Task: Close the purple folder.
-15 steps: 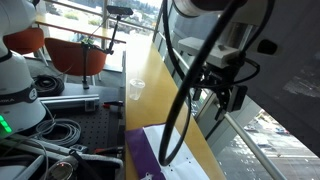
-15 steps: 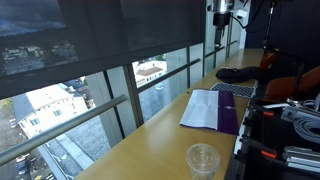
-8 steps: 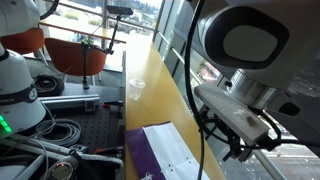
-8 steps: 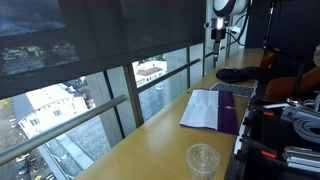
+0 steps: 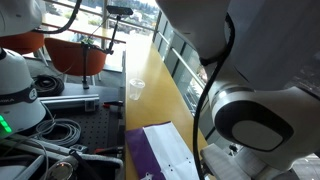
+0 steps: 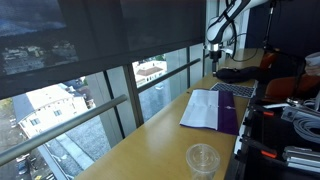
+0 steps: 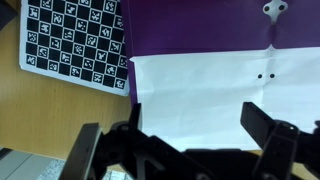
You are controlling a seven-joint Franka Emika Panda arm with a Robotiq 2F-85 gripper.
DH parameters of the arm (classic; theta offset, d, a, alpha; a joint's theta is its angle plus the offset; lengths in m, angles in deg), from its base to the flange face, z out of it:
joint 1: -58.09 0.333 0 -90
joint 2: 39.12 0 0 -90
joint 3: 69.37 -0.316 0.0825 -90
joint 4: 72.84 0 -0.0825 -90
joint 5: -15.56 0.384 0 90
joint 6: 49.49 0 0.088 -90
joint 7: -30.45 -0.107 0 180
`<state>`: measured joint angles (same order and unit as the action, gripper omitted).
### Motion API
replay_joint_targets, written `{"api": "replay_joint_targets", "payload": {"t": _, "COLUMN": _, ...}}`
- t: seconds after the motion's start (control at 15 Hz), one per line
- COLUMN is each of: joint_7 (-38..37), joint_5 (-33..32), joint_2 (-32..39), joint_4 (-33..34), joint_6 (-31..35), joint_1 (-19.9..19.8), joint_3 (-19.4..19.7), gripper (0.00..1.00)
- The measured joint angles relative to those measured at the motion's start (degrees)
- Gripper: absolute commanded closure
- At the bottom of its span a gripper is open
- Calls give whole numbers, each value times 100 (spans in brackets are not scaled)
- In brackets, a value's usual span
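Observation:
The purple folder (image 6: 233, 119) lies open on the long wooden table (image 6: 160, 130), with a white sheet (image 6: 205, 107) on the window side. It also shows at the bottom of an exterior view (image 5: 143, 152). In the wrist view the purple cover (image 7: 200, 22) fills the top and the white sheet (image 7: 215, 85) the middle. My gripper (image 7: 175, 135) hangs open and empty above the white sheet, its dark fingers (image 7: 266, 126) spread wide. In an exterior view the gripper (image 6: 216, 58) is high above the table, over the folder.
A checkerboard card (image 7: 75, 45) lies on the table beside the folder. A small clear plastic cup (image 6: 203, 158) stands near the table's end, also seen in an exterior view (image 5: 135, 88). A dark bundle (image 6: 240, 73) lies beyond the folder. Window rails run along the table's edge.
The arm has swung down and forward. The gripper has come lower over the table, and the arm's body now blocks the right side of an exterior view. The folder has not moved.

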<state>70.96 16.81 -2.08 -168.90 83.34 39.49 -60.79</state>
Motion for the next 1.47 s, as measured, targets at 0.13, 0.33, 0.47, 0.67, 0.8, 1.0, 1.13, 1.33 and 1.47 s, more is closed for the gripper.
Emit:
{"api": "replay_joint_targets", "payload": {"t": 0.13, "joint_7": 15, "joint_5": 0, "joint_2": 456, "joint_4": 429, "joint_6": -28, "joint_1": -160, "joint_3": -28, "gripper": 0}}
{"api": "replay_joint_targets", "payload": {"t": 0.33, "joint_7": 124, "joint_5": 2, "joint_2": 1065, "joint_4": 1136, "joint_6": -179, "joint_1": -432, "joint_3": -146, "gripper": 0}}
{"api": "replay_joint_targets", "payload": {"t": 0.47, "joint_7": 237, "joint_5": 3, "joint_2": 1410, "joint_4": 1637, "joint_6": -394, "joint_1": -582, "joint_3": -232, "gripper": 0}}
{"api": "replay_joint_targets", "payload": {"t": 0.67, "joint_7": 401, "joint_5": 8, "joint_2": 1905, "joint_4": 2431, "joint_6": -796, "joint_1": -758, "joint_3": -351, "gripper": 0}}
{"api": "replay_joint_targets", "payload": {"t": 0.8, "joint_7": 531, "joint_5": 28, "joint_2": 2269, "joint_4": 3007, "joint_6": -1101, "joint_1": -835, "joint_3": -407, "gripper": 0}}
{"api": "replay_joint_targets", "payload": {"t": 1.0, "joint_7": 661, "joint_5": 32, "joint_2": 2825, "joint_4": 3846, "joint_6": -1512, "joint_1": -881, "joint_3": -517, "gripper": 0}}
{"api": "replay_joint_targets", "payload": {"t": 1.13, "joint_7": 695, "joint_5": 32, "joint_2": 3178, "joint_4": 4378, "joint_6": -1715, "joint_1": -871, "joint_3": -619, "gripper": 0}}
{"api": "replay_joint_targets", "payload": {"t": 1.33, "joint_7": 707, "joint_5": 32, "joint_2": 3641, "joint_4": 5075, "joint_6": -1937, "joint_1": -812, "joint_3": -736, "gripper": 0}}
{"api": "replay_joint_targets", "payload": {"t": 1.47, "joint_7": 708, "joint_5": 32, "joint_2": 3879, "joint_4": 5430, "joint_6": -2059, "joint_1": -774, "joint_3": -768, "gripper": 0}}
